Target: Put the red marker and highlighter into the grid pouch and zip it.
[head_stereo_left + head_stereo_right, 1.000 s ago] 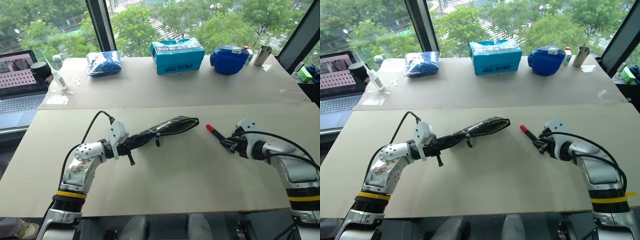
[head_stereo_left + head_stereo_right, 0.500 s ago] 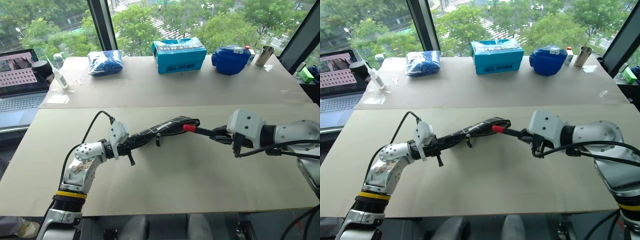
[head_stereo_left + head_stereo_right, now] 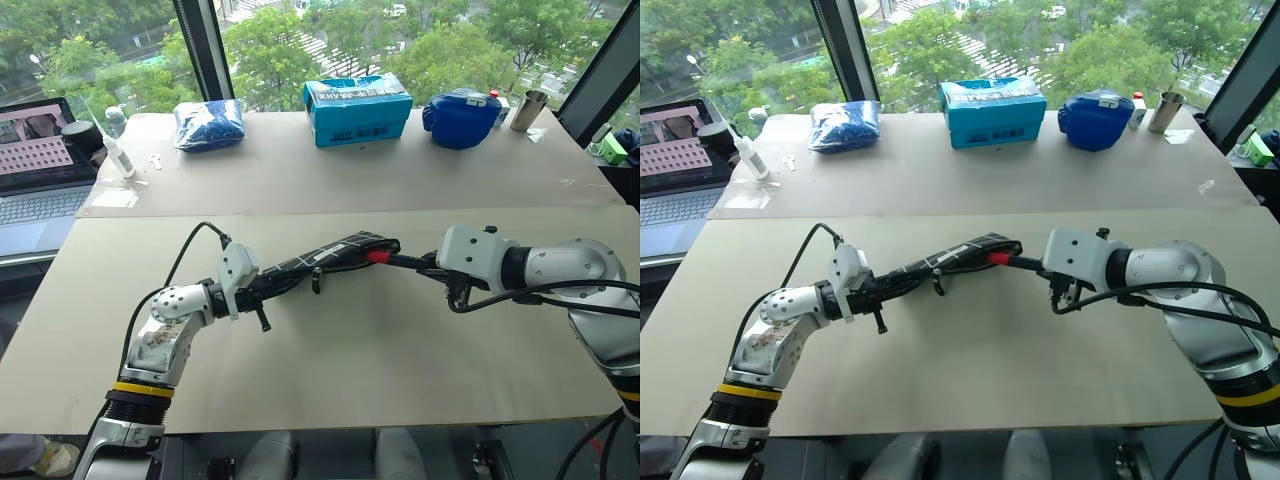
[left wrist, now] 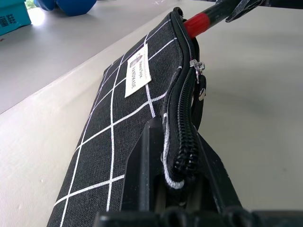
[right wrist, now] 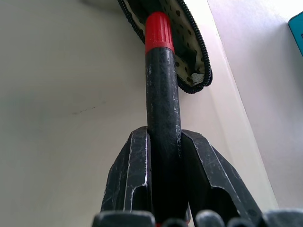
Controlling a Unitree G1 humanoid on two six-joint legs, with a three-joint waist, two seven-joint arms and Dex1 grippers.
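Your right gripper (image 5: 163,156) is clamped on the red marker (image 5: 161,104), its two black fingers pressed to either side of the black barrel, the red cap pointing straight out ahead of the jaws. That cap sits right at the open mouth of the grid pouch (image 3: 320,258), just at the zipper edge where the spotted lining shows (whether the tip has passed inside, you cannot tell from these views).

Your left gripper (image 4: 182,189) is closed tight on the other end of the pouch, pinching the zipper seam between its fingers. The pouch stretches out ahead of those jaws, held off the table (image 3: 330,350), with its white label (image 4: 138,70) on the side face and the zipper pull (image 4: 200,90) hanging partway along the seam.

Well beyond both grippers, along the far edge by the window, stand a blue bag (image 3: 209,124), a teal box (image 3: 358,109), a second blue bag (image 3: 459,117) and a metal cup (image 3: 525,110). A laptop (image 3: 42,170) sits off to your left.
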